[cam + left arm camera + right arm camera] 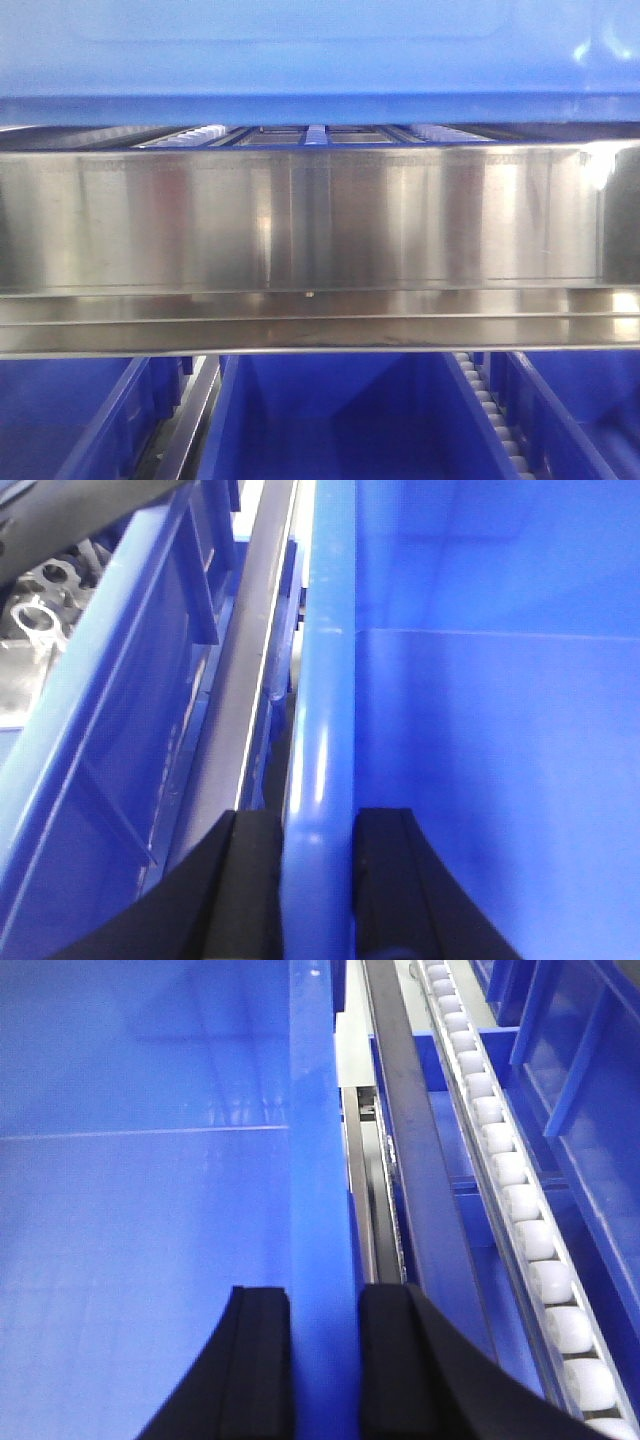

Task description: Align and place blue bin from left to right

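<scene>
My left gripper (319,825) is clamped narrow on the left wall of the blue bin (320,50). One black finger (250,880) sits outside the rounded rim (320,730) and the other presses on the inside. The wall fills the whole gap between them. The bin's smooth floor and far wall spread out to the right of that rim.

Just left of the rim a grey rail (255,660) runs away from me. Beyond it stands a neighbouring bin (110,750), with ribs on the side wall facing me. Some bare metal parts (35,610) show in the far left corner, too blurred to name.

My right gripper (325,1300) holds the bin's opposite wall the same way, closed down narrow, with the wall's straight top edge (312,1160) pinched between its two black fingers (262,1360). The glossy inside of the bin lies to the left. To the right a dark rail (410,1160) runs alongside the wall, then a roller strip (520,1220) of white wheels, then another bin (590,1070) at the far right.

In the front view the blue bin is a pale, washed-out band across the whole top, right up close. A wide steel beam (320,220) crosses under it. Below the beam are three lower bins (330,420) side by side, seen from above, with a second strip of white wheels (490,410) between the middle one and the right one.
</scene>
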You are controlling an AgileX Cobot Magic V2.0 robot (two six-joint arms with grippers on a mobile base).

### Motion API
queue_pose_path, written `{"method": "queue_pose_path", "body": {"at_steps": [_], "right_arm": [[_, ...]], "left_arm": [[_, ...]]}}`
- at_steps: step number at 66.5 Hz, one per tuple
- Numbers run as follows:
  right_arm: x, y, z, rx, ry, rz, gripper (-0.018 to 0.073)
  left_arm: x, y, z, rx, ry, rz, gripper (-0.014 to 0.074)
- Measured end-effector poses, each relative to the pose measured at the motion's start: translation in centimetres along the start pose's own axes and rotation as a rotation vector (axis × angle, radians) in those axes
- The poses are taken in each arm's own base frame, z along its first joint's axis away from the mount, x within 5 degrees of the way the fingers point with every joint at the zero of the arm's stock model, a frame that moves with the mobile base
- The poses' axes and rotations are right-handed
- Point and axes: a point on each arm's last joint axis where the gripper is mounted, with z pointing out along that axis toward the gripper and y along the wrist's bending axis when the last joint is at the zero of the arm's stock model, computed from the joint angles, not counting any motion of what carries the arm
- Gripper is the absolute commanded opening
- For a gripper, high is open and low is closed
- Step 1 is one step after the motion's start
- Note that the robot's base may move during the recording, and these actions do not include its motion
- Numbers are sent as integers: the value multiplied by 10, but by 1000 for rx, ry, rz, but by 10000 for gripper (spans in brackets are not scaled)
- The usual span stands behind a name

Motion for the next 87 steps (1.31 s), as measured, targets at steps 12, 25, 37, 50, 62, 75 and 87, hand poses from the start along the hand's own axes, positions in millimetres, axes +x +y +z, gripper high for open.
{"method": "queue_pose_path", "body": {"at_steps": [12,25,37,50,62,75,87], "right_arm": [[-1,-1,-2,-5,-9,2,-78],[-1,-1,-2,-5,-9,2,-78],[-1,-1,-2,-5,-9,4,-78],[-1,-1,-2,-5,-9,4,-78],[0,-1,-2,-5,-7,4,-78],[0,-1,-2,-6,-7,4,-78],[0,-1,-2,-6,-7,4,-78]], "left_arm": [[0,0,0,-1,-2,1,-111],[0,1,-1,-1,-3,-3,-111],[0,1,-1,-1,-3,-3,-111],[-1,1,-1,-3,-6,-2,-111],[-1,1,-1,-4,-9,1,-111],[-1,1,-1,-5,-11,1,-111],[-1,1,-1,-5,-11,1,-111]]}}
